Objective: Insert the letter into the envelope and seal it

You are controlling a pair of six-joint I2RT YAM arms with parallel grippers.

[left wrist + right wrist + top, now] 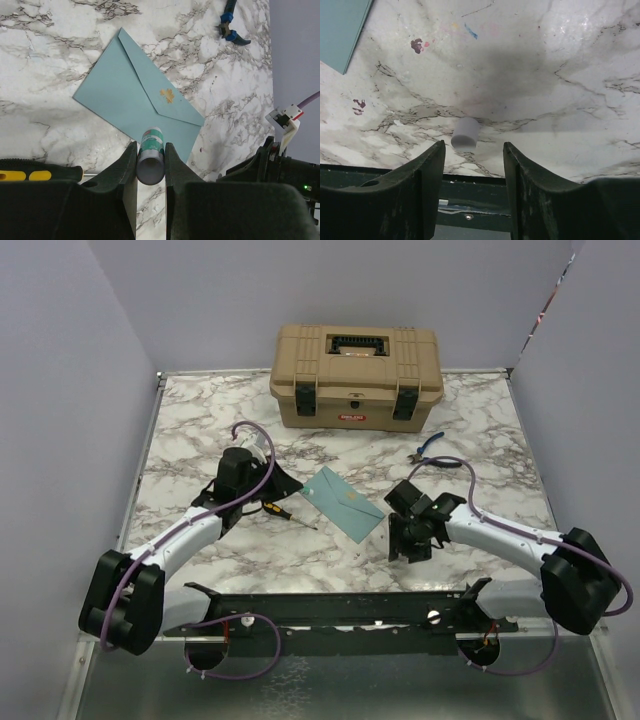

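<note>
At mid-table the envelope lies flat, flap down (no letter in sight), left gripper pinching a glue stick just to its left, right gripper spread above a white cap — dragging glue could skid the light paper.

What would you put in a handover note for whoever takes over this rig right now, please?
Left gripper: shut on the glue stick, its tip over the near edge of the envelope.
Right gripper: open and empty, over a small white cap lying on the table.
The envelope lies flat between the arms, flap folded down, with a gold mark near the flap's tip.
The letter shows in no view; it is probably inside, but that is unconfirmed.
Done: the flap looks closed.
Left: check that it is stuck, press it if not, then set down the glue stick.
</note>
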